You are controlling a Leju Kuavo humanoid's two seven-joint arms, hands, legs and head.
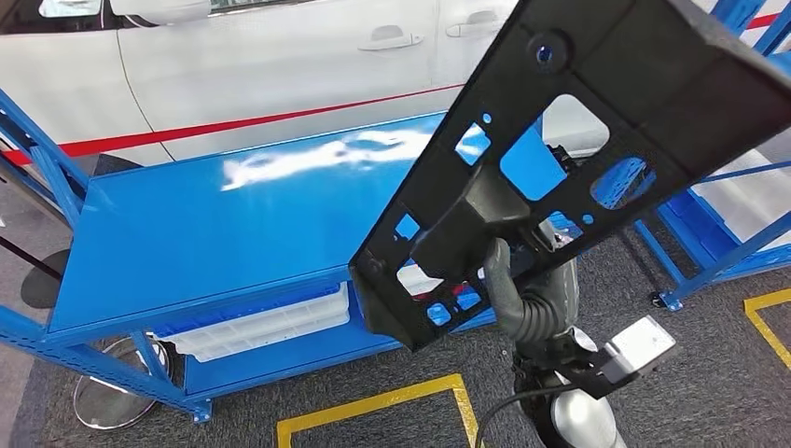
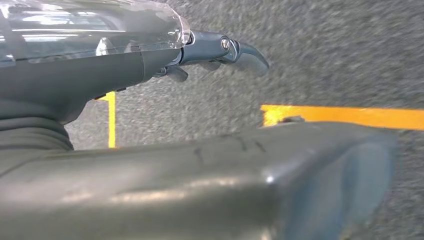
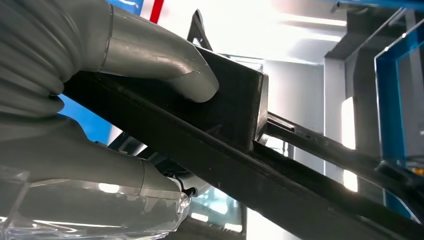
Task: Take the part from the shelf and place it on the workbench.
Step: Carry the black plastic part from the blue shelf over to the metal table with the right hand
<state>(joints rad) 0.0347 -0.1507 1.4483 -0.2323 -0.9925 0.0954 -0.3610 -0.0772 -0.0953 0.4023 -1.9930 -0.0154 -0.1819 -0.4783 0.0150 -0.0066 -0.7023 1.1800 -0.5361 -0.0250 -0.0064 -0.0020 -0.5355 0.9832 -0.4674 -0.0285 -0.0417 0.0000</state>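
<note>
1. Gripped in the right hand: one black part, a long flat panel with many cutouts, held tilted in the air close before the head camera, above the near right end of the workbench and not touching it.
2. Seen up close from the right wrist: thick grey thumb pressed onto a raised black block of the part, the rest of the hand wrapped beneath the panel's edge. From the head, by contrast, mostly hidden behind the panel, with grey fingers showing through and below a cutout.
3. Left hand hanging over grey carpet, thumb large in front, one darker finger stretched out, nothing held; fingers apart as far as the blurred wrist picture tells.
4. Visible from the left wrist but not from the right: yellow floor tape on the carpet. The same kind of tape in the head view, two separate stretches, one below the workbench and one at the right edge.
5. One blue workbench, glossy top bare where visible, lower level carrying white trays; exact count unclear.
6. One white car with a red stripe behind the bench.
7. One blue shelf frame at the far right.
8. One round metal base on the floor beside the bench's near left leg.
</note>
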